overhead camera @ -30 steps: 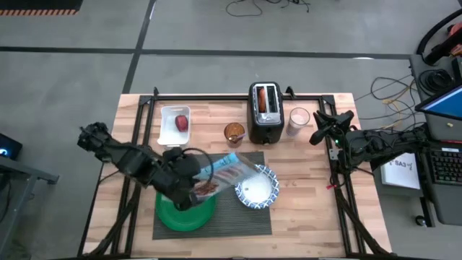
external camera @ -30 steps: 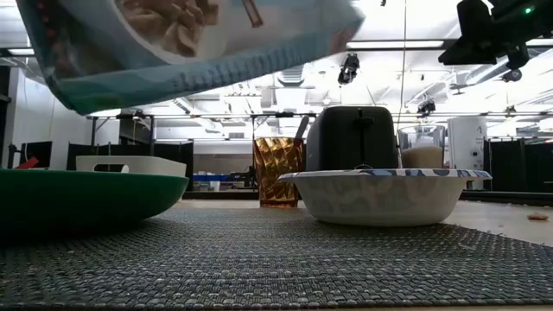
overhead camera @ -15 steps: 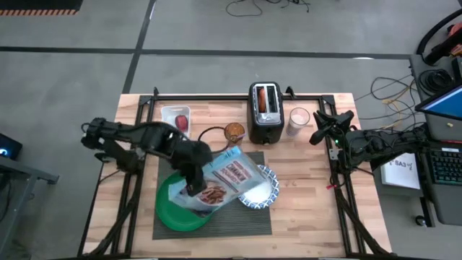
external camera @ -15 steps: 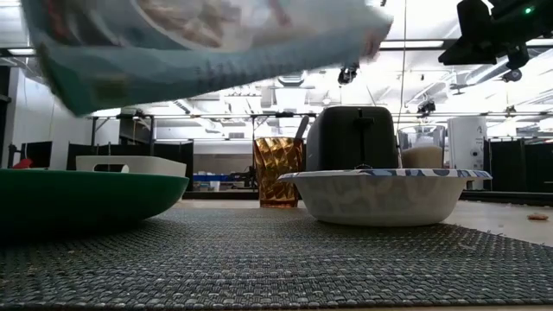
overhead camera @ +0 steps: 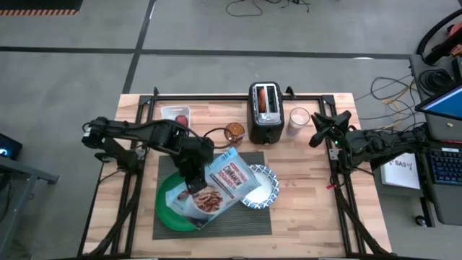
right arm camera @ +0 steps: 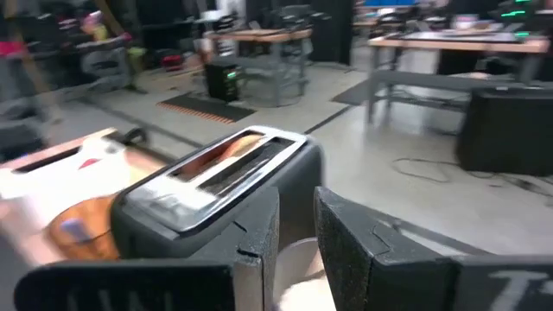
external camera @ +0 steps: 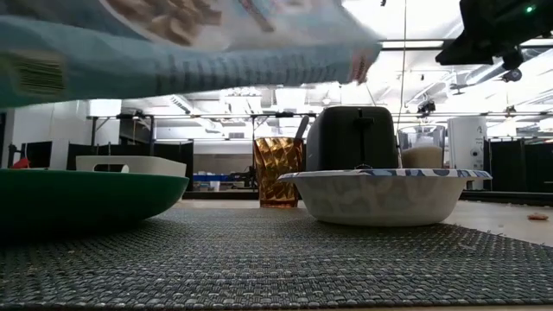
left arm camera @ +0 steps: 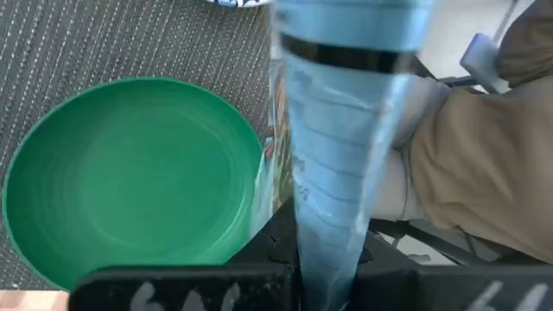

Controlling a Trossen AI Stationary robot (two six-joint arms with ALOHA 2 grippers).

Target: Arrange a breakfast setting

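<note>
- Claw of the left arm (overhead camera: 190, 189), just left of centre in the high view, is clamped on the side edge of a light blue cereal bag (overhead camera: 220, 188); the left wrist view shows the bag (left arm camera: 346, 130) pinched edge-on between the dark fingers.
- Bag hangs in the air over the dark grey placemat (overhead camera: 238, 220), spanning the right rim of the green plate (overhead camera: 167, 209) and the left rim of the blue-and-white patterned bowl (overhead camera: 263, 189); in the low view it fills the top left of the frame (external camera: 173, 43), with cereal pieces pictured on it.
- Plate shows nothing in it in the left wrist view (left arm camera: 130, 181); the bowl's inside looks white and I cannot tell whether any cereal lies in it.
- White tray (overhead camera: 175, 114), upper left of the desk (overhead camera: 303, 166), holds a red fruit (overhead camera: 181, 120).
- Black toaster (overhead camera: 265, 112) at top centre holds something orange-brown in one slot; an amber glass (overhead camera: 234, 132) stands just left of it and a clear cup of something pale (overhead camera: 299, 119) just right.
- Right claw (overhead camera: 317, 133) waits at the desk's right edge, its fingers apart in the right wrist view (right arm camera: 298, 250).
- Compared with half a second ago, the bag has swung lower and further left over the plate, uncovering more of the bowl; the right arm has not moved.
</note>
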